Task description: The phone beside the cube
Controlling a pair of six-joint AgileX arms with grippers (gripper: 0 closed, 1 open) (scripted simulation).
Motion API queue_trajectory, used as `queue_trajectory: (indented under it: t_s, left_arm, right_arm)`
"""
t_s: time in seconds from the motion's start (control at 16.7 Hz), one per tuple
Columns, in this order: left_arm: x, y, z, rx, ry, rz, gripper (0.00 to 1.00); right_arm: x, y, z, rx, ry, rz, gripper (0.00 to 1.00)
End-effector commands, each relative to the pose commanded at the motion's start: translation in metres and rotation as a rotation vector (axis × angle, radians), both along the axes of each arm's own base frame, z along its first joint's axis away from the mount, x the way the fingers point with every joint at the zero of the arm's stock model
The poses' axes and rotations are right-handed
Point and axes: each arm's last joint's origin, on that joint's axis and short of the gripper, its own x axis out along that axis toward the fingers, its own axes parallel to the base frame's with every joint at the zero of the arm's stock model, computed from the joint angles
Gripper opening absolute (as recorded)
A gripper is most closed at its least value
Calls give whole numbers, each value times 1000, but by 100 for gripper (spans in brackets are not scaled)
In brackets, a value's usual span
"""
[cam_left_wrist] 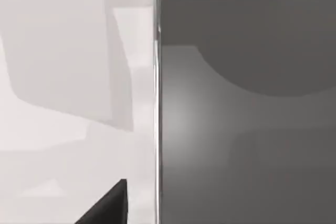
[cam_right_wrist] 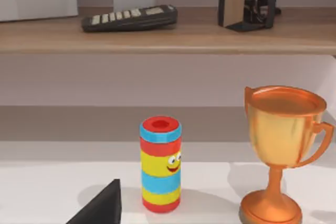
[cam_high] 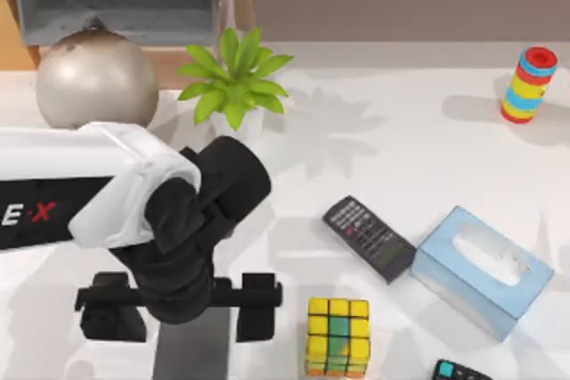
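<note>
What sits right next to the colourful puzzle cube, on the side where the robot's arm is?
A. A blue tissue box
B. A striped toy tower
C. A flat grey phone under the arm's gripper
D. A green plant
C: in the top view, the flat grey phone lies on the table under the left gripper, just left of the puzzle cube.

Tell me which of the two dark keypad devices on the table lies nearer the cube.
The longer dark handset, beside the tissue box; the small one with teal keys at the table's front edge, right of the cube, lies farther away.
</note>
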Motion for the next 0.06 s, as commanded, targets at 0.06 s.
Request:
queue_trajectory:
  t_s: [0.06]
  left_arm:
    - [0, 0, 0, 0, 0, 0, 100]
  right_arm:
    - [0, 0, 0, 0, 0, 0, 100]
